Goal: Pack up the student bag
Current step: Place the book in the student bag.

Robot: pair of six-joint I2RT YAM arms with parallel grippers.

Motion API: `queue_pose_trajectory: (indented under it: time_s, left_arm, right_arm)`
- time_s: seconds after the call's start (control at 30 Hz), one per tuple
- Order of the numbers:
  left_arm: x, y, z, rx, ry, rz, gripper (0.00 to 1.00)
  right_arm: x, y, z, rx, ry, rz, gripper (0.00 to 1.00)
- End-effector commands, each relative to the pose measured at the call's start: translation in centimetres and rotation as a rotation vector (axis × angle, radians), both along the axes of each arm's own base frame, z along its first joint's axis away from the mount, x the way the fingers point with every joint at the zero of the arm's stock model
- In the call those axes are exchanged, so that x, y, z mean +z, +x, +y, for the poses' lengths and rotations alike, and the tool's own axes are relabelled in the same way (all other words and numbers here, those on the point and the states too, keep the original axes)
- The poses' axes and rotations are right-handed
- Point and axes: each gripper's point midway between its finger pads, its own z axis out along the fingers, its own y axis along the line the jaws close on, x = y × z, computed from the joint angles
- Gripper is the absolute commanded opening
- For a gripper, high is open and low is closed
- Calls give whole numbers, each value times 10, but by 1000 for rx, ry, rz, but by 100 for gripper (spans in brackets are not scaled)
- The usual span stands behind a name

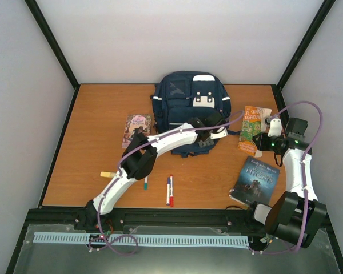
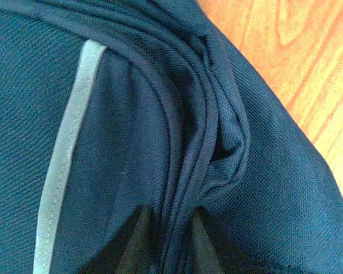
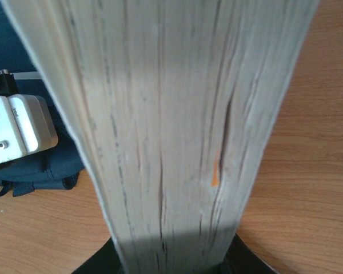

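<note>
Left hand (image 2: 171,246) narrow, fingers (image 2: 138,240) pinching a seam ridge of the student bag (image 1: 183,97) | I see the student bag lying at the back middle of the surface (image 1: 97,165) | right hand (image 3: 171,264) clamped on the page edge of an orange-green book (image 3: 171,114), just right of the bag.

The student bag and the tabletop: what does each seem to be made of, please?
Student bag: matte navy woven fabric, probably synthetic; fine weave and stitched seams show. Tabletop: orange-brown wood or wood-look laminate, smooth with slight sheen; grain lines visible.
</note>
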Motion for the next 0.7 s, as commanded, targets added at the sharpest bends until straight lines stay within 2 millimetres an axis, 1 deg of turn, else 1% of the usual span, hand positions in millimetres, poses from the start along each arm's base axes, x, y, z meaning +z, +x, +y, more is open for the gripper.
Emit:
queue_pose_trajectory:
  time_s: [0.0,0.07,0.17,0.27,0.33,0.37,0.43,0.47,0.57,0.67]
  left_arm:
    - [6,12,5,37,23,-48,12]
    - [22,13,3,48,-8,-63,2]
    - [55,16,0,71,-81,-101,1]
    - [90,18,-1,95,-145,-143,1]
    - [114,19,0,109,-181,-167,1]
    - [125,19,2,114,-197,-177,1]
    - [150,17,4,122,-237,-199,1]
    - [160,16,5,126,-254,-208,1]
    - [191,14,7,131,-308,-237,1]
    - [215,14,11,150,-338,-268,1]
  right_arm:
    - [13,7,2,24,8,-67,3]
    - [13,8,2,18,20,-60,3]
    - [13,10,-2,-18,33,-33,3]
    - [27,12,3,-14,88,-38,3]
    - [39,12,10,1,132,-43,3]
    - [43,8,15,9,166,-24,3]
    - [56,1,29,51,244,2,3]
    - [68,-2,38,82,296,0,3]
    - [88,-17,56,128,401,27,3]
    - [95,-30,68,149,490,89,3]
